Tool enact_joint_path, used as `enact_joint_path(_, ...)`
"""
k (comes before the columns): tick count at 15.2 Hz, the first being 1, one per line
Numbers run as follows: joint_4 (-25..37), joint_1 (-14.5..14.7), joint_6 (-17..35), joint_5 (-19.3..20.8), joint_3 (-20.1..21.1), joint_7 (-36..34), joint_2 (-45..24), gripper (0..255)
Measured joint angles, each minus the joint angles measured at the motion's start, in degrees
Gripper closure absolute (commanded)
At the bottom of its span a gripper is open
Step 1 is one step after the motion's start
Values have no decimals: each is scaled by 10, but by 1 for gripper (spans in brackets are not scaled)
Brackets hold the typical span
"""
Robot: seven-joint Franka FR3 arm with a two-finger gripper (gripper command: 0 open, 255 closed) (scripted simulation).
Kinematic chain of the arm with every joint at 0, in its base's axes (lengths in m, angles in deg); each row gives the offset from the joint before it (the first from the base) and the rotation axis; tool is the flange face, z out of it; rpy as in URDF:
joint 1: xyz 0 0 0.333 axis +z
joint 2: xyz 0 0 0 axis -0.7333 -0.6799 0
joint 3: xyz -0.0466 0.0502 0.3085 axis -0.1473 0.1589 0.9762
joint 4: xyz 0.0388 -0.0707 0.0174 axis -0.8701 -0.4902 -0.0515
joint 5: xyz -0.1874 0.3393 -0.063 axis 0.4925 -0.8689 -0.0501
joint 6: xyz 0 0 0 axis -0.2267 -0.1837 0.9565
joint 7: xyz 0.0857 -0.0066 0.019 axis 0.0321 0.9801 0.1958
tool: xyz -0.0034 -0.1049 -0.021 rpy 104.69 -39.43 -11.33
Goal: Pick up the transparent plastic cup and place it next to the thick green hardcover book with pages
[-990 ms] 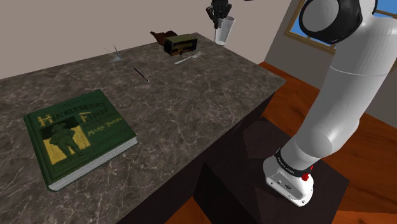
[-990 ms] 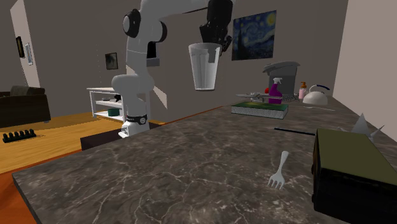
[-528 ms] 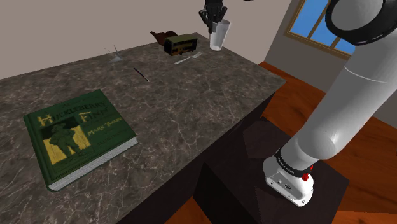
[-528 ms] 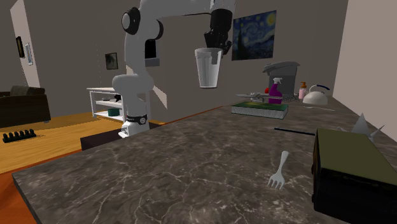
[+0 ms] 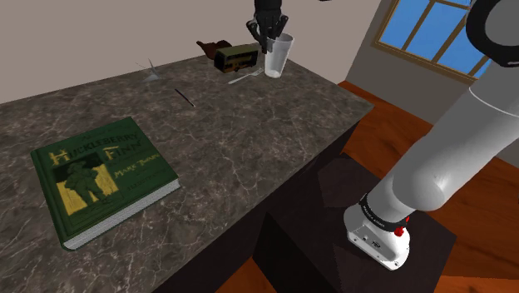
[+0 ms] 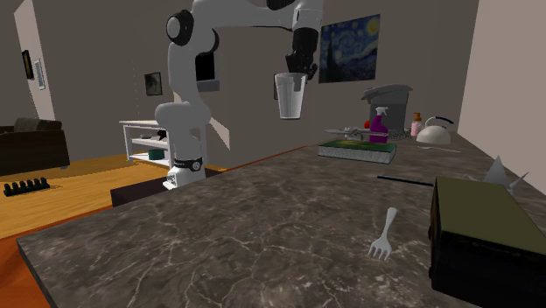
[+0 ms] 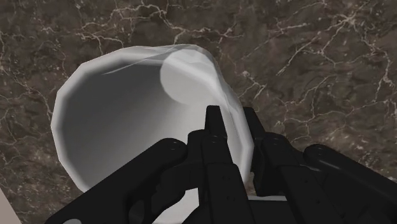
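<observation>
The pale see-through cup hangs in the air above the far end of the dark marble counter, with my gripper shut on its rim. In the second exterior view the cup hangs upright below the gripper, well above the counter. The wrist view looks into the cup, one finger inside its wall and one outside at the gripper. The thick green hardcover book lies flat near the counter's other end, far from the cup; the book shows small in the second exterior view.
Close below the cup lie a dark green box, a brown object and a white fork. A thin dark stick lies mid-counter. The counter edge drops to a wood floor beside my stand.
The gripper has carried the cup towards the shoulder view's left and a little lower, over the counter's far end. In the second exterior view the cup has drawn further away.
</observation>
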Motion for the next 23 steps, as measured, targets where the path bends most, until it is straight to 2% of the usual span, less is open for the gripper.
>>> enact_joint_path(8, -45, 51, -4, -14, 52, -102, 38, 255)
enact_joint_path(13, -45, 81, -16, -23, 86, -165, 44, 255)
enact_joint_path(16, -26, 103, -26, -25, 112, -212, 30, 255)
enact_joint_path(19, -35, 123, -23, -31, 132, -252, 34, 255)
enact_joint_path(23, 1, 150, -38, -28, 162, -309, 6, 255)
